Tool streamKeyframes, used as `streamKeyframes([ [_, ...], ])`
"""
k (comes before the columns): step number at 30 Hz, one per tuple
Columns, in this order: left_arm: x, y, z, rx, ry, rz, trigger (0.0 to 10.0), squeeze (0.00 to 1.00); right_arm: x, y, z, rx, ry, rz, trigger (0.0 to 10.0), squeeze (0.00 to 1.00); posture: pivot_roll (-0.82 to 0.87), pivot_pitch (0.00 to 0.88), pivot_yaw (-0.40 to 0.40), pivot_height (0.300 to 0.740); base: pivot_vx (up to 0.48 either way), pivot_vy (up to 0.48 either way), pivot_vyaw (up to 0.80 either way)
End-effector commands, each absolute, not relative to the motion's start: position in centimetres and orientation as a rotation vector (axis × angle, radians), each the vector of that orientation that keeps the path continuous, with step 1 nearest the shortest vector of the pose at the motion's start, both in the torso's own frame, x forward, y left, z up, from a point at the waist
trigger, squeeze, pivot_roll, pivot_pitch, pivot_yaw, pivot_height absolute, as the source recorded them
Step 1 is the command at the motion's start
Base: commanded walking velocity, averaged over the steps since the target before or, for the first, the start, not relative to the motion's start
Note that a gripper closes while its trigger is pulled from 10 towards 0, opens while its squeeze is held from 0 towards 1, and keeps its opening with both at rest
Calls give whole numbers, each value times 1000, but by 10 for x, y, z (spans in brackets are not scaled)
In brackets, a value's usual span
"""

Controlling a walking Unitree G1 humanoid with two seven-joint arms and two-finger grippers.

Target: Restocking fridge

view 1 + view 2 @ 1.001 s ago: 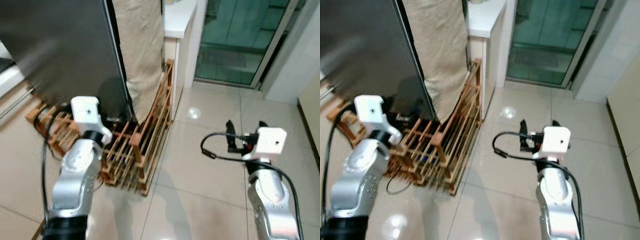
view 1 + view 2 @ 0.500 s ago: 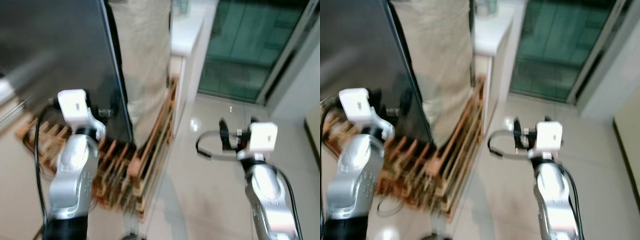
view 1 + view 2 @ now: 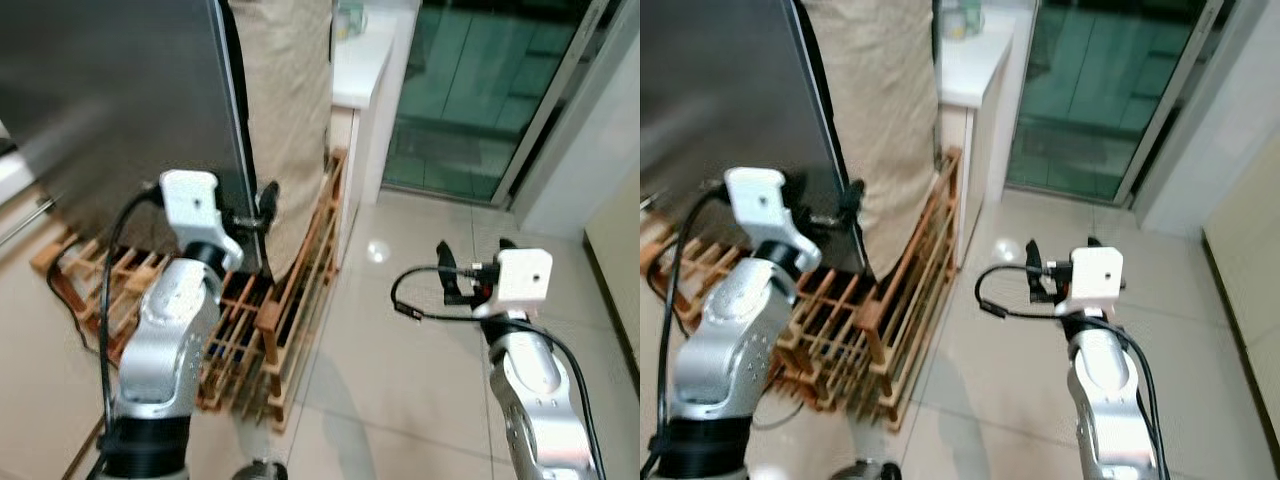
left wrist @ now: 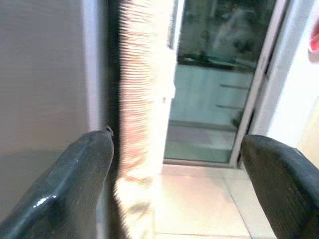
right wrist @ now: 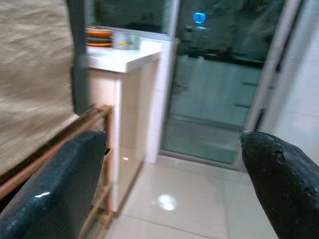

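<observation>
The fridge (image 3: 120, 100), a tall slab of dark brushed metal with a smooth, faintly reflective face, stands at about ten o'clock from the robot, its right edge a straight vertical line. The left gripper (image 3: 262, 205) is raised against that edge, its two black fingers spread apart with nothing between them; in the left wrist view one finger (image 4: 82, 174) lies next to the grey metal, though the blur makes it hard to say whether it touches.

Just behind the fridge edge hangs a coarse beige woven cloth (image 3: 290, 110), rough like sackcloth. Below both sits a slatted wooden rack (image 3: 290, 300) of reddish-brown bars, lying on glossy cream floor tiles (image 3: 400, 370).

The right gripper (image 3: 473, 270) hovers at about two o'clock over the tiles, well apart from the fridge, its rounded black fingers open and empty. A black cable (image 3: 415, 300) loops from its white, boxy wrist.

At twelve o'clock a smooth white counter (image 3: 975, 60) meets a sliding glass door (image 3: 470, 90) with greenish panes and pale metal frames.
</observation>
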State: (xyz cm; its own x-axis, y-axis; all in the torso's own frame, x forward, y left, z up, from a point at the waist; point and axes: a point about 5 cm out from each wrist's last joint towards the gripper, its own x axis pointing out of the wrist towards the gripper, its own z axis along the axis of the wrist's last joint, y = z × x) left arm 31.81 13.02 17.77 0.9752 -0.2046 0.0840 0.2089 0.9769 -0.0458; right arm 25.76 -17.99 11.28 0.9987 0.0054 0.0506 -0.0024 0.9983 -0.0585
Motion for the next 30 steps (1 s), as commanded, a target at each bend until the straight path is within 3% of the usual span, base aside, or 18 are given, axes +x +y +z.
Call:
streamKeyframes([
  [1, 326, 134, 176, -42, -68, -141, 10000, 0, 262, -182, 114, -69, -50, 2, 10000, 0, -66, 0, 9, 740, 0, 0, 0],
  [11, 340, 133, 185, -81, -83, -47, 10000, 0, 262, -184, 114, -69, -51, -9, 10000, 0, -79, 0, 13, 740, 0, 0, 0],
  [16, 336, 128, 186, -99, -106, -133, 10000, 0, 261, -183, 117, -70, -62, -8, 10000, 0, -80, 0, 25, 740, 0, 0, 0],
  [21, 281, 172, 170, -39, -149, -185, 10000, 0, 230, -184, 132, -94, -133, -10, 10000, 0, -49, 0, 29, 740, 0, 0, 0],
  [22, 263, 183, 163, -17, -137, -153, 10000, 0, 220, -185, 135, -95, -144, -12, 10000, 0, -46, 0, 22, 740, 0, 0, 0],
  [23, 263, 183, 163, -17, -137, -153, 10000, 0, 220, -185, 135, -95, -144, -12, 10000, 0, -46, 0, 22, 740, 0, 0, 0],
  [25, 236, 202, 156, 147, -120, -1, 10000, 0, 204, -194, 137, -142, -155, -44, 10000, 0, -31, 0, 5, 740, 0, 0, 0],
  [27, 234, 202, 156, 196, -115, 38, 10000, 0, 202, -198, 137, -164, -153, -59, 10000, 0, -25, 0, -7, 740, 0, 0, 0],
  [30, 244, 179, 169, 115, -160, -37, 10000, 0, 208, -196, 135, -161, -144, -49, 10000, 0, -30, 0, -11, 740, 0, 0, 0],
])
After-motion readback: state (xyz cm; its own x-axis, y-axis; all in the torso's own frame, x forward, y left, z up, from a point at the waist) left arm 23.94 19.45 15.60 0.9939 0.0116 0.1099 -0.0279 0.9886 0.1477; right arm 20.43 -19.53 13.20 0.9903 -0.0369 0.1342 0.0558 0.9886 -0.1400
